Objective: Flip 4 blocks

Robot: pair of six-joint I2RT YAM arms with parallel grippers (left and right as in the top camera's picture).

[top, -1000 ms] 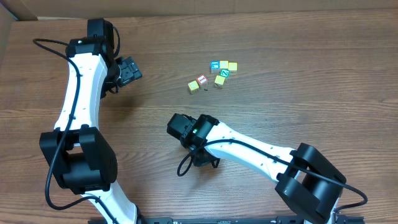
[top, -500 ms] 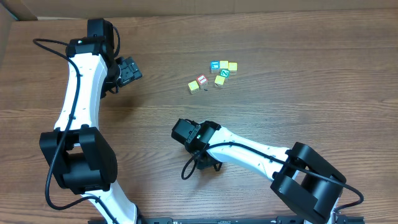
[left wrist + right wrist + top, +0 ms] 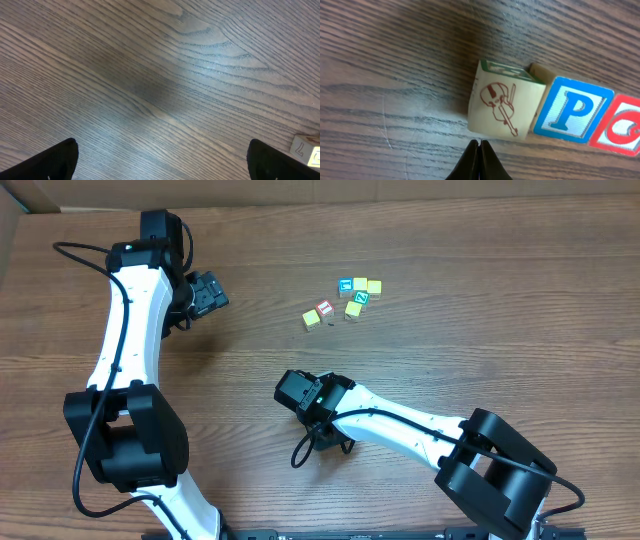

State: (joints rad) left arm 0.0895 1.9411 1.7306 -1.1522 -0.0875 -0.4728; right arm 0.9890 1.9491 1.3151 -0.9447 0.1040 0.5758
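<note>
In the right wrist view a row of blocks lies just beyond my fingertips: a cream block with a red violin (image 3: 502,102), a blue-bordered P block (image 3: 575,112) and a red-bordered block (image 3: 620,130) cut off by the frame edge. My right gripper (image 3: 479,143) is shut and empty, its tips almost touching the violin block's lower edge. From overhead that row is hidden under the right arm's black wrist (image 3: 298,392). A cluster of small blocks (image 3: 345,300) lies mid-table. My left gripper (image 3: 207,293) hangs open over bare wood, left of the cluster.
A cream block with a dark letter (image 3: 305,149) peeks in at the lower right edge of the left wrist view. A black cable (image 3: 305,450) loops onto the table below the right arm. The wooden table (image 3: 480,330) ends at a cardboard wall behind.
The right arm's wrist lowered slightly about half a second ago, then held. The left arm and the cluster have not moved.
</note>
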